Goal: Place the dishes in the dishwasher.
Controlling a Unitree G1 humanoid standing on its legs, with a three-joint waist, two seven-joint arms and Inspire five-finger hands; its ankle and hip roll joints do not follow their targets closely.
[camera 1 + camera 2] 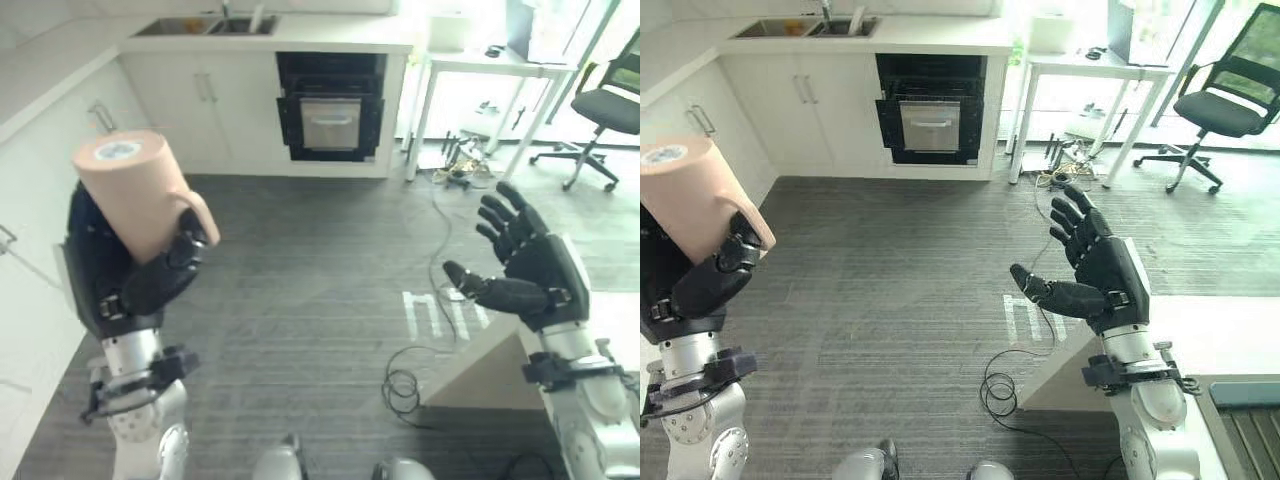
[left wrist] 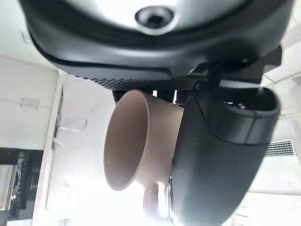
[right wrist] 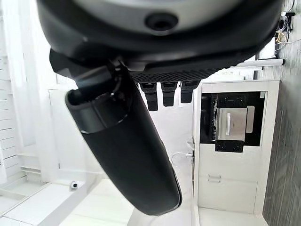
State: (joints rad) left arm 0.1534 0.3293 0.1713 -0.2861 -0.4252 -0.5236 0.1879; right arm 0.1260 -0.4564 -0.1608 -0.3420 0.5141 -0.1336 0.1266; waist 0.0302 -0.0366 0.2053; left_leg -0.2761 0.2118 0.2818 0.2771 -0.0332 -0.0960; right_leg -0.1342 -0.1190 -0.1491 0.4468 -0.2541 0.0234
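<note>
The mug looks like matt ceramic, smooth and pale pink-beige, in the glossy black plastic of the left hand. The right hand shows the same smooth dark plastic. The floor is grey with a fine wood-like grain. The oven has a brushed-metal panel in black glass.

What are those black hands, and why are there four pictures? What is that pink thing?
They belong to a walking robot. Two pictures come from cameras in its head, looking down at the kitchen floor. The other two come from cameras on its wrists, very close to each robot hand. The left robot hand is curled round a pink mug, held bottom up. The wrist camera looks right into the mug's mouth. The right robot hand is open and holds nothing. Far off stand an oven, a sink and an office chair.
</note>
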